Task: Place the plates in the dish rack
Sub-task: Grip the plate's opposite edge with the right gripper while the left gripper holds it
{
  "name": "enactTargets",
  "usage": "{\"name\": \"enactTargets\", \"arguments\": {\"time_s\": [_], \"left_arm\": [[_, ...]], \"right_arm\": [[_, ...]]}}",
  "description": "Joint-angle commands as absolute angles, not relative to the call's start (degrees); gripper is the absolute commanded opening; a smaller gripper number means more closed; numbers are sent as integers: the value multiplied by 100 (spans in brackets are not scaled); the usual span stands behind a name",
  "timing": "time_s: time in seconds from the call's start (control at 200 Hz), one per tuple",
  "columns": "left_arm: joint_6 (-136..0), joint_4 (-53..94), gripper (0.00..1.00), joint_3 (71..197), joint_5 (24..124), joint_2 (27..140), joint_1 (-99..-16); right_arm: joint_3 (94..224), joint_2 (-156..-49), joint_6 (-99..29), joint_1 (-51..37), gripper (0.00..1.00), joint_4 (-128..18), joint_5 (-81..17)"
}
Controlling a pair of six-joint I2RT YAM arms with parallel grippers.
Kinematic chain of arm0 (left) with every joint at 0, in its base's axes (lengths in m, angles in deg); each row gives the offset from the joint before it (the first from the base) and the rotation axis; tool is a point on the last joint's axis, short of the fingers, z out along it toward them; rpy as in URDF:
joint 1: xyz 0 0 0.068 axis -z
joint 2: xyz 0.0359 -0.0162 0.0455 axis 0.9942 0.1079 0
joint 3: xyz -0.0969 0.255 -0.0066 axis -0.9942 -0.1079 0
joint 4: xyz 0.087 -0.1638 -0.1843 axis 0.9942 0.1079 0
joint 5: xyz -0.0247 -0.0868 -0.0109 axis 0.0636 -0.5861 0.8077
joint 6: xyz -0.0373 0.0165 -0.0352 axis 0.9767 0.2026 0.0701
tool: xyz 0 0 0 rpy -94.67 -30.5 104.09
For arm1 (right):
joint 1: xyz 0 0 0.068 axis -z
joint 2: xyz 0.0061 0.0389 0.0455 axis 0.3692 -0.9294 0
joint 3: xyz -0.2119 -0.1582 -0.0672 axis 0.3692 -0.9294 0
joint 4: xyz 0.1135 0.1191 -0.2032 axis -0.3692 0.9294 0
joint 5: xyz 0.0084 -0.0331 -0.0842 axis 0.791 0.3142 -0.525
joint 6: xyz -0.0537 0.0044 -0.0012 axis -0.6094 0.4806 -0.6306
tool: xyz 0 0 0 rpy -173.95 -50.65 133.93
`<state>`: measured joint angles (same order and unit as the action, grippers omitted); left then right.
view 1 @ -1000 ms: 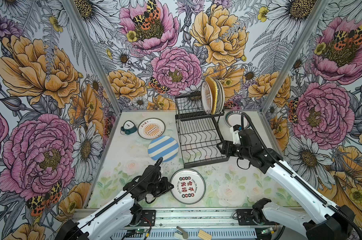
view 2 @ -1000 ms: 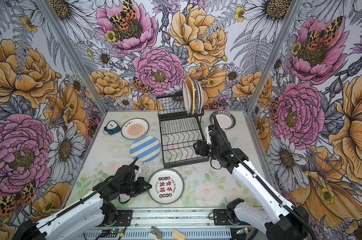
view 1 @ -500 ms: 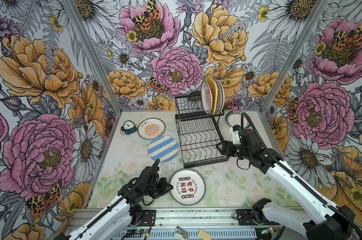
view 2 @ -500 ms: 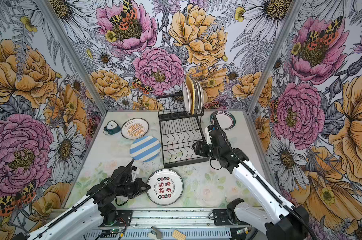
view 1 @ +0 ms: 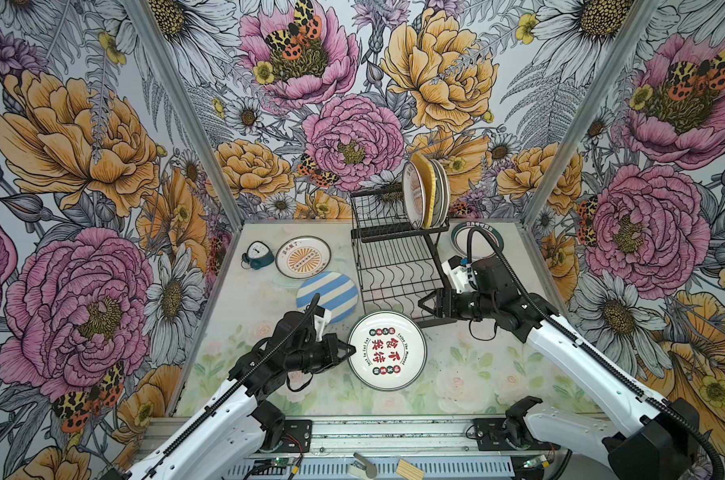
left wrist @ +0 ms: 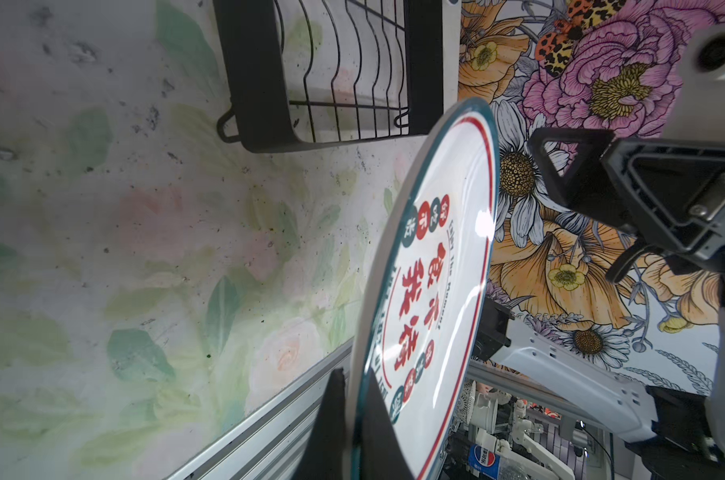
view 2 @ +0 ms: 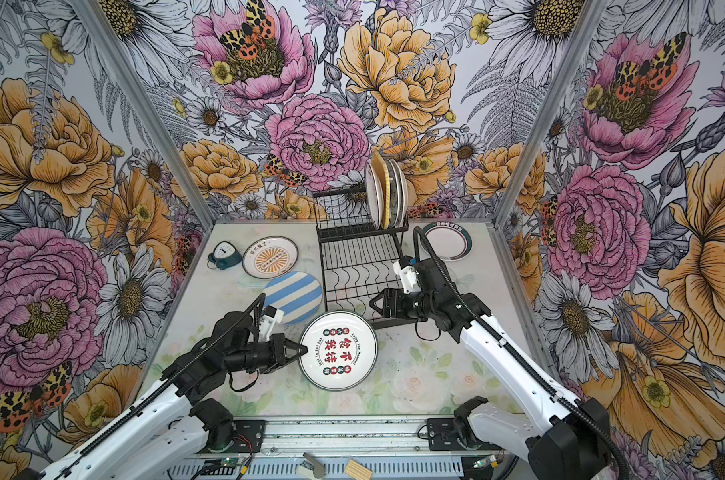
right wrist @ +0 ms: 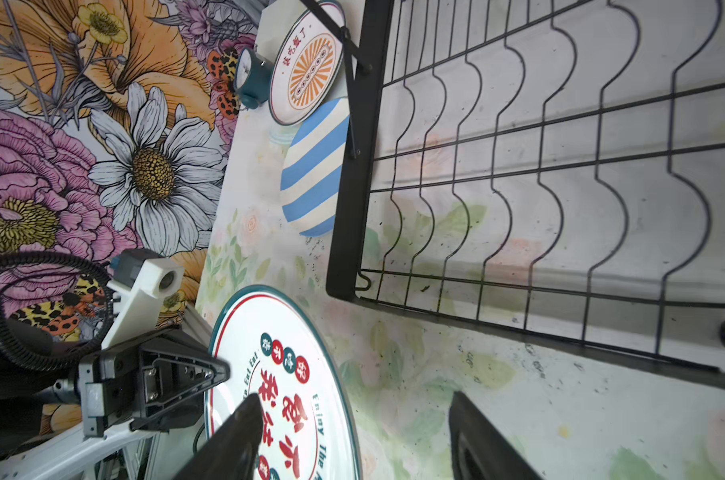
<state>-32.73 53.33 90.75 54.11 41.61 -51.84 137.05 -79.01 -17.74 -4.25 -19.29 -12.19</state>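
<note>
Plates (view 1: 415,195): 4 in dish rack (view 1: 394,237), 3 on table (view 1: 497,365) | left gripper (view 1: 352,351) pinching 1 plate (view 1: 387,350) | right gripper (view 1: 425,309) spread

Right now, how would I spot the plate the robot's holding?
Find the black dish rack in the middle. Just before its near edge, the left hand pinches a round white plate by its rim. Unlike the blue-striped plate nearby, it has a teal rim and big red characters.
</note>
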Motion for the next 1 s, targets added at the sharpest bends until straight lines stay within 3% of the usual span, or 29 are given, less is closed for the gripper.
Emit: {"name": "enactTargets", "arguments": {"time_s": [0.0,0.495,0.706,0.996], "left_arm": [[-3545,4685,0,9316,4977,4343,-5467],[-3756,3682,0,9807,4340,5255,-5876],[-3751,3538,0,9828,4264,5397,-5872],[-3763,3635,0,9761,4300,5337,-5881]], "right_arm": [[13648,-8007,-1907,-431,70,-2162,-238],[13463,-8362,-1802,-441,56,-2504,788],[13432,-8444,-1637,-436,42,-2826,962],[13392,-8448,-1564,-437,9,-2947,968]]}}
